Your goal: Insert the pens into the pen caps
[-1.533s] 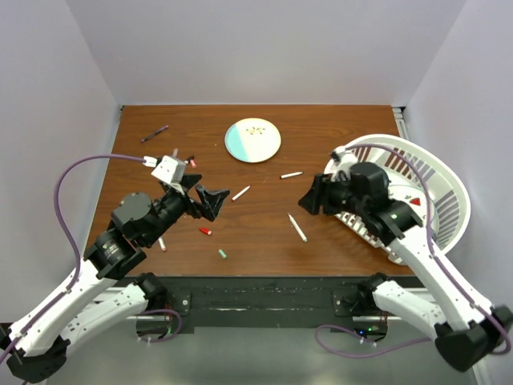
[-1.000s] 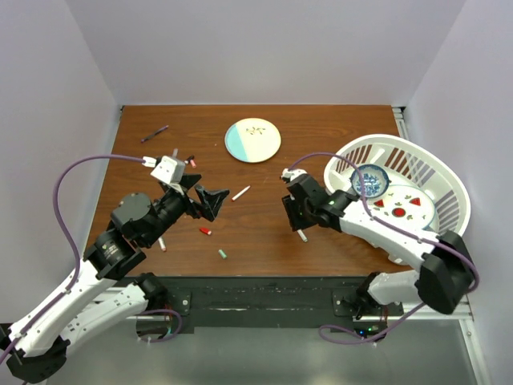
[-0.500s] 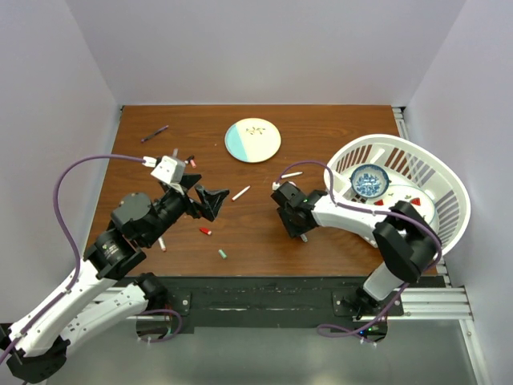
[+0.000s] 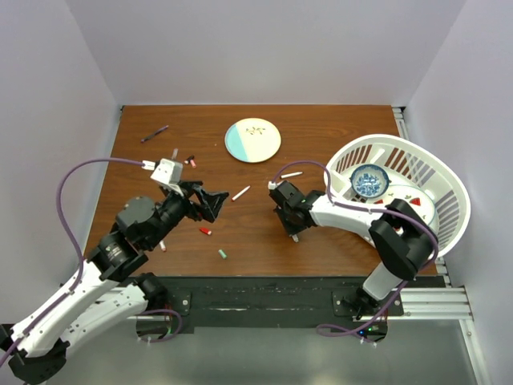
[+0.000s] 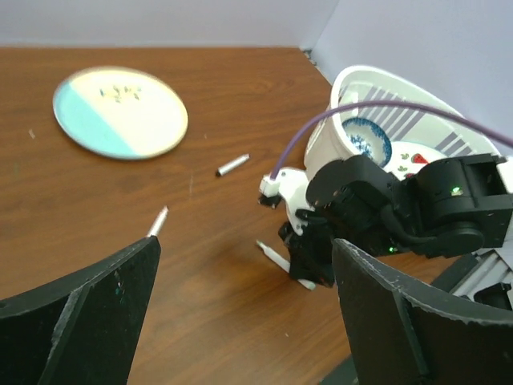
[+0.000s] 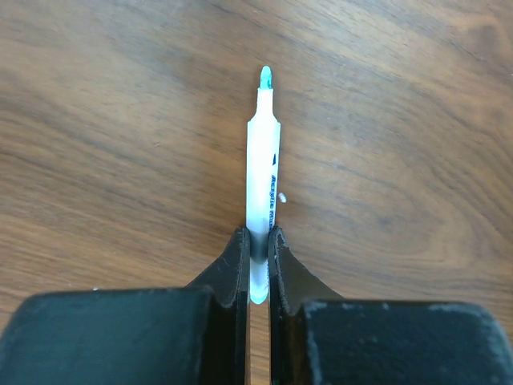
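Note:
My right gripper (image 6: 258, 255) is shut on the back end of a white pen (image 6: 263, 172) with a green tip, which lies flat on the wooden table; from above the gripper (image 4: 290, 221) sits right of centre. My left gripper (image 4: 213, 201) hovers open to its left, nothing between its fingers (image 5: 88, 309); its camera looks at the gripped pen (image 5: 274, 257). Other white pens lie at centre (image 4: 240, 192) and further right (image 4: 292, 174), and a dark purple pen (image 4: 155, 133) at the back left. A red cap (image 4: 206, 231) and a green cap (image 4: 222, 253) lie near the front.
A round white and turquoise plate (image 4: 252, 140) sits at the back centre. A white basket (image 4: 439, 172) holding a blue bowl (image 4: 369, 180) stands at the right edge. Small caps (image 4: 191, 161) lie beside the left wrist; another pen (image 4: 163, 244) shows under the left arm.
The right arm swung from the basket down to the white pen, and its jaws have closed on it. The left arm has barely shifted.

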`<state>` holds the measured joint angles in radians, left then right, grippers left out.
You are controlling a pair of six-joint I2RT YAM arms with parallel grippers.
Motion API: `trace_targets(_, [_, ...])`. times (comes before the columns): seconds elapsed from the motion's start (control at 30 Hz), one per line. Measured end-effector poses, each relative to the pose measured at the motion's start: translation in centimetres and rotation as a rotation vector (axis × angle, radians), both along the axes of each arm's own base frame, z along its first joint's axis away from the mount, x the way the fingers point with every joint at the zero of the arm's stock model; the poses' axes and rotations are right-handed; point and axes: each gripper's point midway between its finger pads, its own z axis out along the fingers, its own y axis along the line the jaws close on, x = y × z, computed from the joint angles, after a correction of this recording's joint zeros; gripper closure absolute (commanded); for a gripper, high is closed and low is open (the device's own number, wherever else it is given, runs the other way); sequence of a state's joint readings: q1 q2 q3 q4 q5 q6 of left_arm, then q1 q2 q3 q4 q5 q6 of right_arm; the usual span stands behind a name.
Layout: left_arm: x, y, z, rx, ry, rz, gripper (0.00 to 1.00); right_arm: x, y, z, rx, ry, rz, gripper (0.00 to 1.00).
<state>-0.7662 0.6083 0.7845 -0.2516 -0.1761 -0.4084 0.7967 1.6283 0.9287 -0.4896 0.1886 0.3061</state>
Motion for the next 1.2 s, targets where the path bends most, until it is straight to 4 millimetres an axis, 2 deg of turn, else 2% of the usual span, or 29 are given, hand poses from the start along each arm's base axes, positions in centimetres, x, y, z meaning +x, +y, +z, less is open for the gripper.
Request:
trace_targets(0.07, [0.0,-0.4,-2.3,-0.027,0.071,0.006,0.1,-0.1,0.1,0.1,0.011,-0.002,0.0,1.0])
trace_targets(0.13, [-0.1,-1.1,-5.5,-0.037,0.158,0.001,0.11,-0.3,0.4,0.9,0.052,-0.012,-0.003,1.0])
trace_targets(0.2, [-0.3,-2.1,-9.6,-0.032,0.263,-0.019,0.12,-0.4,1.3,2.4,0.131,-0.04,0.001,1.0])
trace_targets(0.3, [-0.7,-3.2,-14.9,0.006,0.422,-0.036,0.13,-0.4,3.4,5.8,0.318,-0.106,0.011,1.0])
trace_targets(0.37, [-0.7,-4.0,-16.5,0.017,0.48,-0.043,0.14,-0.7,4.9,8.1,0.453,-0.144,0.027,1.0])
trace_targets(0.43, [-0.3,-5.0,-16.7,-0.004,0.492,-0.062,0.15,-1.1,6.0,9.7,0.559,-0.161,0.041,1.0])
trace_targets(0.57, [0.3,-7.0,-16.2,-0.05,0.491,-0.118,0.16,-2.5,7.2,11.6,0.706,-0.161,0.059,1.0])
trace_targets(0.83, [1.0,-9.7,-14.1,-0.15,0.438,-0.209,0.23,-3.8,8.5,14.5,0.857,-0.157,0.092,1.0])
trace_targets(0.9, [1.1,-10.2,-13.7,-0.168,0.425,-0.229,0.3,-4.1,8.8,15.0,0.879,-0.148,0.103,1.0])
trace_targets(1.0, [1.2,-10.7,-13.7,-0.174,0.422,-0.247,0.47,-4.3,9.0,15.3,0.893,-0.144,0.109,1.0])
trace_targets(1.03, [1.2,-10.8,-13.8,-0.175,0.422,-0.256,0.57,-4.4,9.1,15.3,0.896,-0.142,0.112,1.0])
trace_targets(1.1, [1.0,-11.2,-13.6,-0.182,0.42,-0.277,0.68,-4.6,9.2,15.2,0.902,-0.133,0.118,1.0])
trace_targets(1.13, [1.0,-11.3,-13.4,-0.186,0.415,-0.287,0.79,-4.7,9.2,15.1,0.903,-0.131,0.12,1.0])
trace_targets(1.17, [0.9,-11.5,-13.3,-0.19,0.412,-0.296,0.86,-4.8,9.2,15.0,0.905,-0.125,0.122,1.0])
trace_targets(1.2, [0.7,-11.6,-13.0,-0.197,0.41,-0.311,0.93,-4.9,9.2,14.7,0.904,-0.12,0.123,0.97])
